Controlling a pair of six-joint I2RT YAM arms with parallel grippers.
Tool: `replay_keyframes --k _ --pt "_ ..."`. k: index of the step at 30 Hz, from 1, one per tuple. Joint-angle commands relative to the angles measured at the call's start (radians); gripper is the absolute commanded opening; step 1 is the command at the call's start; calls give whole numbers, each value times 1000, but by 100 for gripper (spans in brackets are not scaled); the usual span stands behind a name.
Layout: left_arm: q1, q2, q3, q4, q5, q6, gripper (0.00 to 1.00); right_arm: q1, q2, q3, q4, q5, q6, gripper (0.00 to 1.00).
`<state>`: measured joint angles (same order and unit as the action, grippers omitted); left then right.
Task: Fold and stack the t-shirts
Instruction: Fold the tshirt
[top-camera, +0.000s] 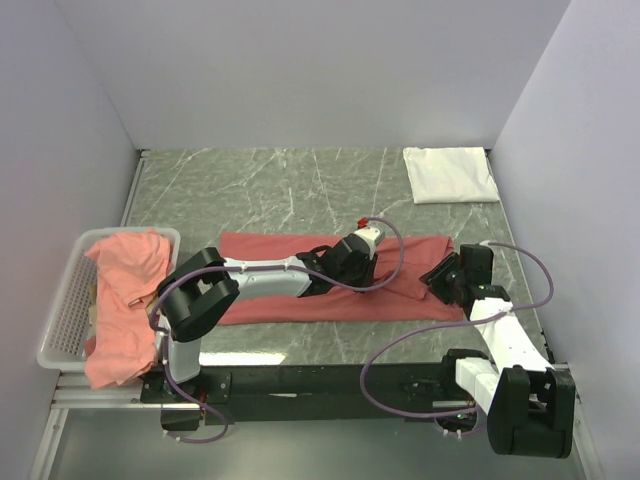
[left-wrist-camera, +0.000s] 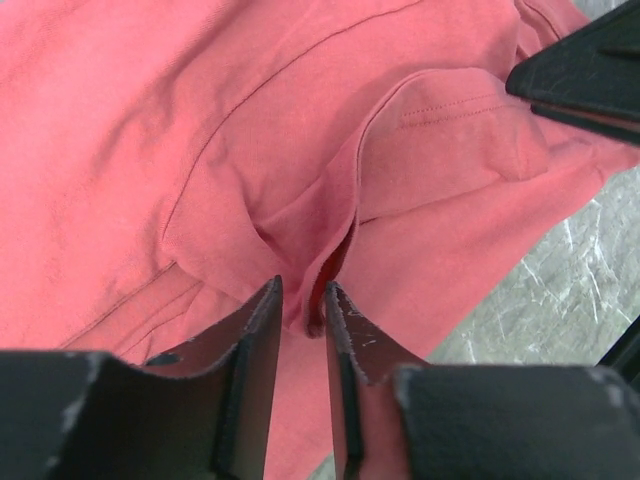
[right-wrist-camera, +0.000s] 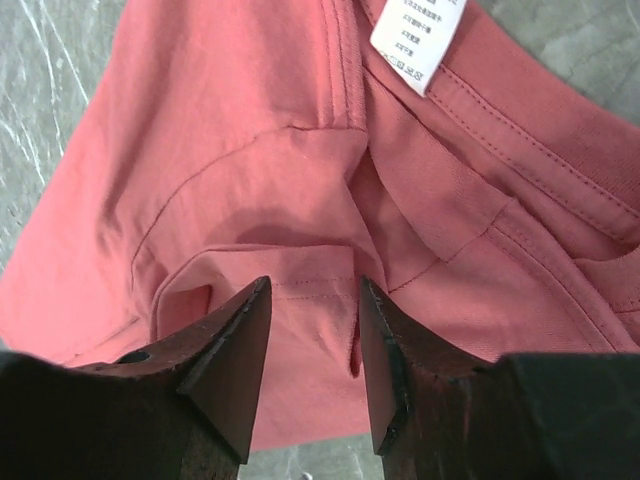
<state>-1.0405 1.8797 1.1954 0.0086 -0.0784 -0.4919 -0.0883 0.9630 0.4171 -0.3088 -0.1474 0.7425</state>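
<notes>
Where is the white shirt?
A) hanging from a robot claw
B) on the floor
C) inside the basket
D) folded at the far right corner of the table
D: the white t-shirt lies folded on the table at its far right corner, apart from the basket and from the coral t-shirt spread out mid-table.
</notes>
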Motion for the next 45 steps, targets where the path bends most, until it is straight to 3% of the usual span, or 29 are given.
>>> replay_keyframes --k 1,5,10,14,17,20,27,35,45 --pt "-6 -5 26 31 -15 0 28 -7 -15 -12 27 8 12 47" --pt "-6 -5 27 31 -17 -8 19 -7 -12 -41 51 -3 20 47" --pt "-6 -14 30 18 -26 -14 4 -7 -9 -49 63 -18 28 38" --pt "-6 -27 33 2 -34 -13 1 -7 -15 -35 59 -29 29 26" --pt "-7 -36 35 -6 -34 -7 1 -7 -27 -23 44 -35 20 8" --pt "-3 -47 38 -36 -29 3 1 -7 -55 3 -4 -34 2 1" --pt "33 -76 69 -105 42 38 1 -7 -196 78 -165 12 -64 0" --pt "77 -48 176 -225 78 52 1 -7 -248 179 -285 -9 -97 0" --pt "152 64 247 -282 291 59 1 -5 -247 77 -230 -24 -63 0"
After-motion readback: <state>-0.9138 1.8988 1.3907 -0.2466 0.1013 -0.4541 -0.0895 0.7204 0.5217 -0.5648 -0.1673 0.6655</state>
